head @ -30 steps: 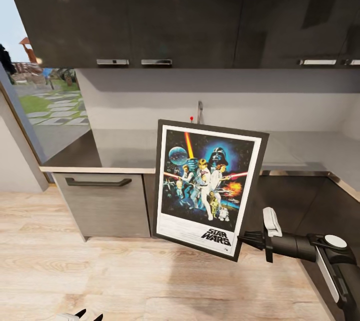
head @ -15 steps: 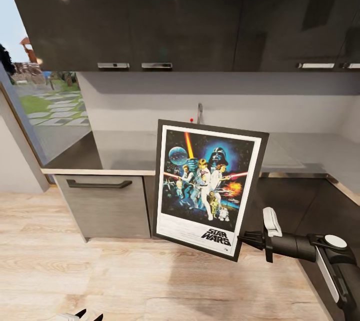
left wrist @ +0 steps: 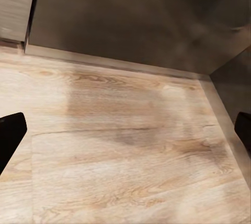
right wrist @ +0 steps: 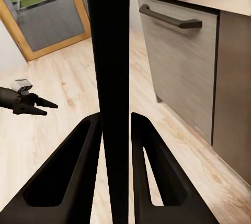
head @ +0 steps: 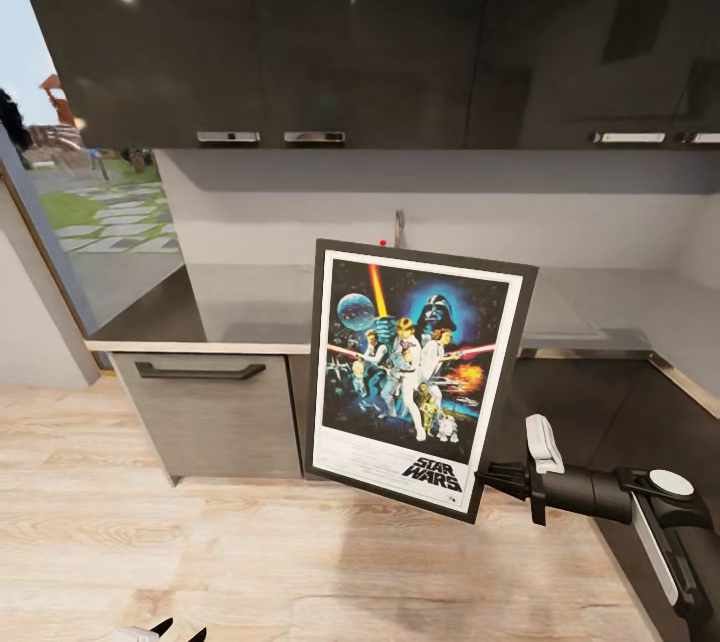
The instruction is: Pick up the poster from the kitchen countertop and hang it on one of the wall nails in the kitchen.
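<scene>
The Star Wars poster (head: 415,377) hangs upright, slightly tilted, in front of the kitchen countertop (head: 250,307). My right gripper (head: 487,475) is shut on its lower right corner. In the right wrist view the poster (right wrist: 110,67) is edge-on, a dark band pinched between the two fingers (right wrist: 68,177). A small red nail head (head: 383,242) shows on the wall just above the poster's top edge. My left gripper (head: 175,632) is low over the wooden floor, open with nothing in it (left wrist: 125,132). It is also in the right wrist view (right wrist: 36,103).
Dark upper cabinets (head: 350,22) hang over the worktop. A grey cabinet front with a dark handle (head: 200,372) stands below it at the left. A glass door (head: 90,222) lies further left. The counter turns a corner at the right (head: 690,372). Wooden floor (head: 250,542) lies in front.
The cabinets and counter have slid slightly down in the head view, so the camera has moved. The poster and my right gripper keep the same place in the picture.
</scene>
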{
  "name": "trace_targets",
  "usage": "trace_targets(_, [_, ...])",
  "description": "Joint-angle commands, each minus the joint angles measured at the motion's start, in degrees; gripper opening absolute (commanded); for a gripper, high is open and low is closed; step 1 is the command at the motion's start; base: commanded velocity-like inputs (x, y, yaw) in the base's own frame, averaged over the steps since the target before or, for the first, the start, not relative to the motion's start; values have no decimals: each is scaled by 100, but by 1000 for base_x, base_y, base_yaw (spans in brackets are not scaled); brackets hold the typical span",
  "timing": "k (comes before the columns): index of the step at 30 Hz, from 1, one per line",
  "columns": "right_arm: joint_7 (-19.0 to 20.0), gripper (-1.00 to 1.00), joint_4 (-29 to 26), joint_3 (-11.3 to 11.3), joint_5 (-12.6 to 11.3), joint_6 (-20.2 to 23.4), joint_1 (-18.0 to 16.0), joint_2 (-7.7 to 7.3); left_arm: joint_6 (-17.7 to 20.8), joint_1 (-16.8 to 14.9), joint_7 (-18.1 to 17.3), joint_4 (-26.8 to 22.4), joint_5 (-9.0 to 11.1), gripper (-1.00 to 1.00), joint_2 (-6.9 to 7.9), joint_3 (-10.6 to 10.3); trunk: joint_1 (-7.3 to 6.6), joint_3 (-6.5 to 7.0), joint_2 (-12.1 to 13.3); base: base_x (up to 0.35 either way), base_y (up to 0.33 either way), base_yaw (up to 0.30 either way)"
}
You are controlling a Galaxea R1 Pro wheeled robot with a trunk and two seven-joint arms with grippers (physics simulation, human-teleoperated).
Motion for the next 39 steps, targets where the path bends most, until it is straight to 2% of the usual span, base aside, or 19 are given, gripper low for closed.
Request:
trace_targets(1, [34,-100,-2,-3,-4,76,-5,0,-7,-5,-26,8,58,100,2,-35,-22,11,36,0,0,0])
trace_targets(31, [34,-100,-2,-3,-4,72,-5,0,7,-5,-27,6,59,100,-3,-35,-681,549,1239,0,0,0])
trace_targets(35, [34,-100,-3,-7,-4,72,-5,0,484,-5,98,-8,67,100,-27,-78,-768,621,1399,0,0,0])
trace_targets(36, [34,-100,-6,-8,-4,73,-5,-2,816,-5,294,-114,72,100,-54,-91,-790,639,1439,0,0,0])
trace_targets(38, [34,-100,-8,-9,-4,74,-5,-1,1120,-5,550,-335,76,100,-94,-100,-834,675,1520,0,0,0])
trace_targets(39, [34,-100,-9,-10,-4,75,-5,-1,1402,-5,856,-654,78,100,-133,-103,-856,693,1560,0,0,0])
